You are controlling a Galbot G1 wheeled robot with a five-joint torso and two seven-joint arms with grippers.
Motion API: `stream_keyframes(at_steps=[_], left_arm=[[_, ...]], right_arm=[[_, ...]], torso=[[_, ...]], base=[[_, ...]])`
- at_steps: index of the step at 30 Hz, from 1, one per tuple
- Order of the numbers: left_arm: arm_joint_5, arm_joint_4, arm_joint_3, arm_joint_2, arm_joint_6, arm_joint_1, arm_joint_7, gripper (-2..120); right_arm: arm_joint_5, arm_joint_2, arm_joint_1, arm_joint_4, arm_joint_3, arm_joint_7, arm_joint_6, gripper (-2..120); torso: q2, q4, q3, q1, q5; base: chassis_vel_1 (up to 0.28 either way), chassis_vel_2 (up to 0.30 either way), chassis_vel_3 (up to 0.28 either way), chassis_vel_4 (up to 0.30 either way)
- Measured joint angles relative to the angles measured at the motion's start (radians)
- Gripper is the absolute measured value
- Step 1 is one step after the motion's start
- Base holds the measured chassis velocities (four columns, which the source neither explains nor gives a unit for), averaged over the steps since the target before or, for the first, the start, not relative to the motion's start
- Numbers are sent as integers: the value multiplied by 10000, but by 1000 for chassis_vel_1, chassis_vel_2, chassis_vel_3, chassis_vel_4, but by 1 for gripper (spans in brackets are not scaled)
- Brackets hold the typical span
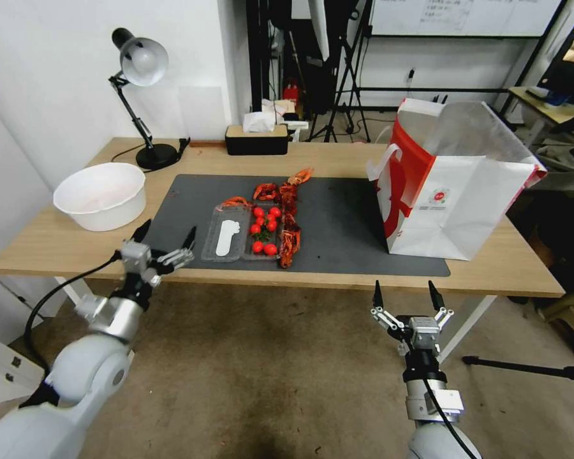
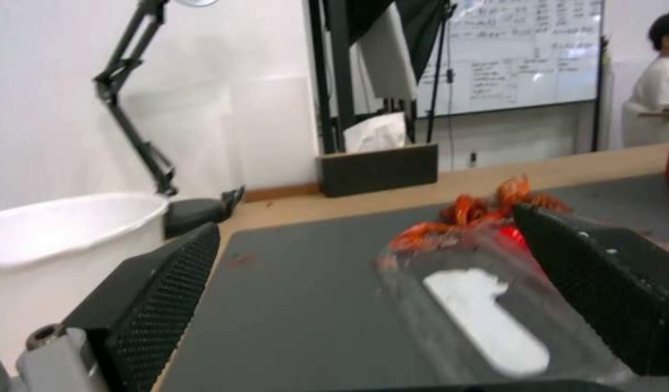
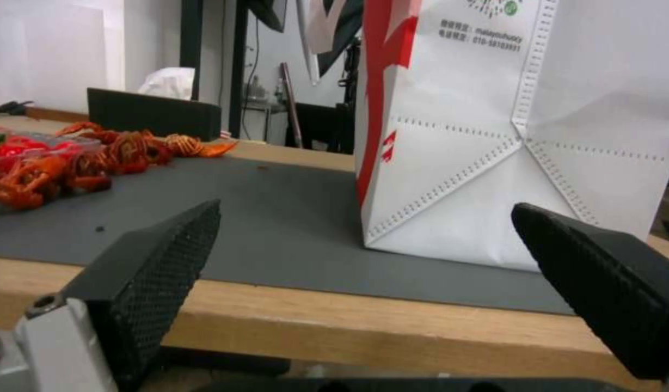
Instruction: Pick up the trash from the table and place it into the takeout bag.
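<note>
The table [image 1: 76, 245] carries a grey mat [image 1: 338, 223], and the bag [image 1: 456, 204] stands upright at about 2 o'clock from the mat's centre, mouth open upward, base resting on the mat's far-right portion. The trash visible on the mat is a line of red crayfish shells [image 1: 289, 220] running through the mat's centre, lying just beside a clear tray [image 1: 226, 239] that holds tomatoes [image 1: 265, 228] and a white strip. A white bowl [image 1: 100, 194] sits off the mat at 9 o'clock. The left gripper [image 1: 166, 239] hovers at the near-left corner of the mat, jaws spread wide with nothing between them, aimed toward the tray. The right gripper [image 1: 407, 296] hangs just in front of the table's front edge at 5 o'clock, jaws likewise apart and empty, facing the bag's base. Handling judgement: the shells look light, brittle and irregular, probably greasy, so they may slip or crumble under a hard pinch; a moderate grip across a body section, not on thin legs or claws, seems the safest hold. The bag is thin paper and likely to shift or tip if bumped at its rim.
</note>
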Motion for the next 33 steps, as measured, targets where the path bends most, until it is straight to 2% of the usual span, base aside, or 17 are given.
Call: stream_keyframes(at_steps=[4,12,33], left_arm=[[770,35,-886,-699,-495,1203,366,100],[1101,250,-1193,-1265,-965,1792,583,100],[1200,656,-1289,-1396,-1410,1970,838,100]], right_arm=[[-13,-8,51,-83,-50,-18,-14,100],[-15,-16,80,-152,-51,-26,-31,100],[27,38,121,-234,-181,-23,-127,100]], torso=[[0,-1,0,-1,2],[0,-1,0,0,2],[-1,-1,1,-1,1]], base=[[0,0,0,0],[0,0,0,0],[0,0,0,0]])
